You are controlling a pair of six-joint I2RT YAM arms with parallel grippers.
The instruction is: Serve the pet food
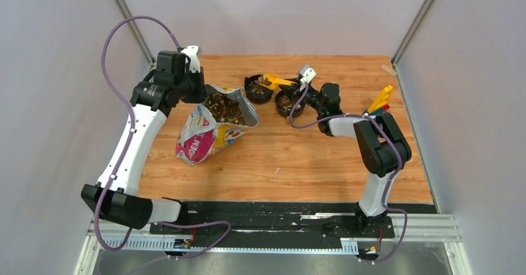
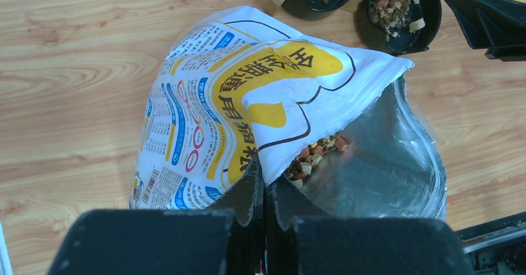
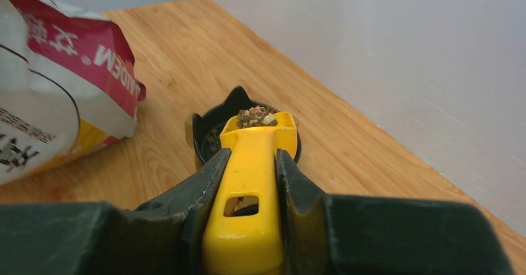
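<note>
From above, the wooden counter (image 1: 298, 157) is seen whole; the bag (image 1: 208, 135) is propped near its left side, mouth upward and open, with pet food (image 1: 224, 108) exposed inside. The bag's far rim is gripped by the left pincer (image 1: 200, 94); how tightly cannot be judged from above. The left wrist view settles it: the two dark fingers are pressed together with the bag's edge pinched between them. The same view shows the silver lining and a small patch of brown, reddish and pale kibble deep inside the bag; the bag's yellow-and-white printed panel is folded over much of the mouth.

Two black bowls are set right of the bag, near the back of the counter: a left bowl (image 1: 257, 89) and a right bowl (image 1: 288, 103), close together. The yellow scoop (image 1: 276, 81) is laid across them from above, its head over the left bowl. It is held by the right pincer (image 1: 296, 90), though the grip is small and unclear in the overhead view. The right wrist view shows it plainly: the scoop's handle is clamped between the two narrowly parted fingers, and a small heap of kibble is carried in the scoop's head, above a black bowl with ear-shaped points on its rim. The left wrist and overhead views look into both bowls; kibble is seen lying in each.
</note>
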